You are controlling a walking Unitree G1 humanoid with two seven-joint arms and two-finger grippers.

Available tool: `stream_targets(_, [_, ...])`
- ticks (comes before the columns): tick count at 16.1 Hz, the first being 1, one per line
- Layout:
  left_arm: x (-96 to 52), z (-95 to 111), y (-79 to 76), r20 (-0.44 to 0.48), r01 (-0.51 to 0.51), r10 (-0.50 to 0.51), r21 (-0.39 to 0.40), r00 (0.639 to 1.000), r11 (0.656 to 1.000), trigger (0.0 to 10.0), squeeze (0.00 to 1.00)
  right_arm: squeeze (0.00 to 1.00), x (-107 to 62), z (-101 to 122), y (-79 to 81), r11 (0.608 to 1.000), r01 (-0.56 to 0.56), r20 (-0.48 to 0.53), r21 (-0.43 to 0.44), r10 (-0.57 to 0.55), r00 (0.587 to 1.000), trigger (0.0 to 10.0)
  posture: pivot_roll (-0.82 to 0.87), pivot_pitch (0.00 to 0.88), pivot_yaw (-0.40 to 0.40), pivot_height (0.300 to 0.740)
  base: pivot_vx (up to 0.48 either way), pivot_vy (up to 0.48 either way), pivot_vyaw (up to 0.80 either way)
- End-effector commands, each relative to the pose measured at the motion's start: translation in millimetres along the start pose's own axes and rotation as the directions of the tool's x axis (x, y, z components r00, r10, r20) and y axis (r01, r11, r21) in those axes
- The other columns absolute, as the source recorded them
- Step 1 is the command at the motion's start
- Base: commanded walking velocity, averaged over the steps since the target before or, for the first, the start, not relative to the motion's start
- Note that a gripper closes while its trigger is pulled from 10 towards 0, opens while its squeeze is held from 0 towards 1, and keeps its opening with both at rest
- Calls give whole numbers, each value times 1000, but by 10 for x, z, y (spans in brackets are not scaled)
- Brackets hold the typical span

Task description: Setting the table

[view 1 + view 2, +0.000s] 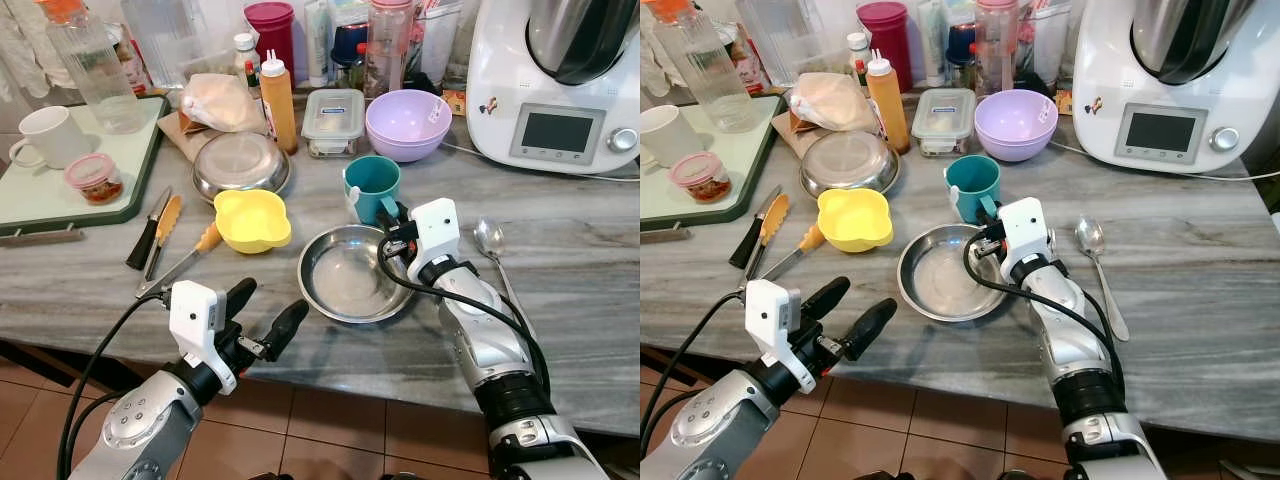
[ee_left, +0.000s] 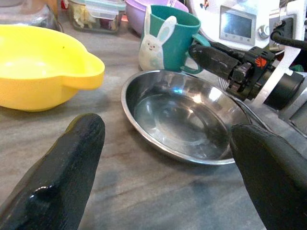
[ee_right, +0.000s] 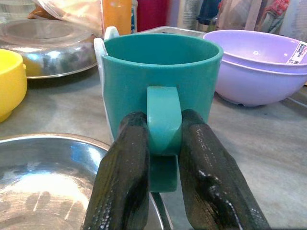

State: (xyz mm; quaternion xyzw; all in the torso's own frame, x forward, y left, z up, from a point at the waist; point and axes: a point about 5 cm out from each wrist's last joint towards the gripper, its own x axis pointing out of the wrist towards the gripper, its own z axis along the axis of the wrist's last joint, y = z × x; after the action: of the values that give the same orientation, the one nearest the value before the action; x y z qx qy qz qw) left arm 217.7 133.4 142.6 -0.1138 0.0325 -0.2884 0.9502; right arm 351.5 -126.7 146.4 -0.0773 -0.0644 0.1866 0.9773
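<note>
Grey marbled counter [image 1: 580,270] carries the table things. Teal mug [image 1: 372,187] stands upright just behind a steel plate [image 1: 353,273]; white rabbit figure on its side, inside not readable from these angles. Steel plate holds nothing but reflections. Yellow bowl [image 1: 252,219] sits just left of the plate, looks bare inside. Lilac bowl [image 1: 407,123] further back carries a small white sticker on its inner wall, print too small to read. Clear lidded food box [image 1: 333,120] next to it, contents unclear; blue mark on the lid, unreadable. Second steel dish [image 1: 241,161] sits behind the yellow bowl. Small pink-lidded tub [image 1: 94,177] with something red inside shares a green tray [image 1: 30,195] with a white cup [image 1: 47,136]. Spoon [image 1: 493,246] lies right of the plate.

Right end effector [image 3: 163,139]: forearm stretched over the counter beside the plate, fingers [image 3: 125,163] pinched on the mug's handle from both sides.

Left end effector [image 1: 268,312]: held low at the counter's near edge, pointing at the plate, fingers spread wide with nothing between.
</note>
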Motion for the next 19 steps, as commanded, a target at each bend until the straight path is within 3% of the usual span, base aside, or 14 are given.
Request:
stream_targets(1, [4,-6,6,-2,4,-4,6,1000,1000,10000,0,1000,-11,14,14,1000,9,5,1,-9,1000,10000,-72,118,83,740,0,0,0])
stream_targets(3, [14,-6,3,2,4,-4,1,1000,1000,10000,55,1000,-18,7,13,1000,11,2,-1,-11,1000,10000,-74,117,82,740,0,0,0])
stream_targets(4, [23,-10,-1,3,5,-5,1,1000,1000,10000,384,1000,-27,-1,3,1000,15,-3,-5,-15,1000,10000,-77,117,83,740,0,0,0])
stream_targets(5, [27,-9,-3,7,7,-6,-3,1000,1000,10000,831,1000,-31,-5,-2,1000,17,-5,-6,-17,1000,10000,-77,117,83,740,0,0,0])
stream_targets(6, [34,-2,1,17,1,-1,-3,1000,1000,10000,1000,1000,-32,-6,-4,1000,18,-6,-9,-18,1000,10000,-80,118,83,740,0,0,0])
stream_targets(8, [42,4,2,24,-4,4,-5,1000,1000,10000,1000,1000,-33,-4,-3,1000,18,-6,-12,-18,1000,10000,-80,118,83,740,0,0,0])
stream_targets(9, [41,10,-3,31,-1,2,-10,1000,1000,3333,1000,1000,-34,-4,-2,1000,18,-7,-13,-18,1000,10000,-80,118,83,740,0,0,0])
stream_targets(10, [38,25,-15,45,10,-10,-20,999,1000,0,27,1000,-32,-4,0,1000,18,-7,-13,-18,1000,10000,-80,119,85,740,0,0,0])
stream_targets(15, [42,23,-19,49,17,-16,-19,999,1000,0,0,1000,-42,-13,11,1000,15,-9,-14,-15,1000,10000,-83,122,88,740,0,0,0])
stream_targets(16, [48,-1,-17,28,10,-9,-11,1000,1000,10000,0,1000,-45,-14,17,1000,13,-9,-15,-13,1000,10000,-83,122,88,740,0,0,0])
stream_targets(17, [52,-6,-7,29,1,-1,-12,1000,1000,10000,0,1000,-46,-14,18,1000,12,-9,-15,-12,1000,10000,-83,122,88,740,0,0,0])
stream_targets(18, [53,15,-13,52,15,-13,-32,999,999,0,0,1000,-48,-19,16,1000,13,-11,-15,-13,1000,10000,-83,122,88,740,0,0,0])
stream_targets(19, [52,22,-25,54,30,-28,-34,998,999,0,0,1000,-54,-23,16,1000,14,-12,-15,-15,1000,10000,-87,124,89,740,0,0,0])
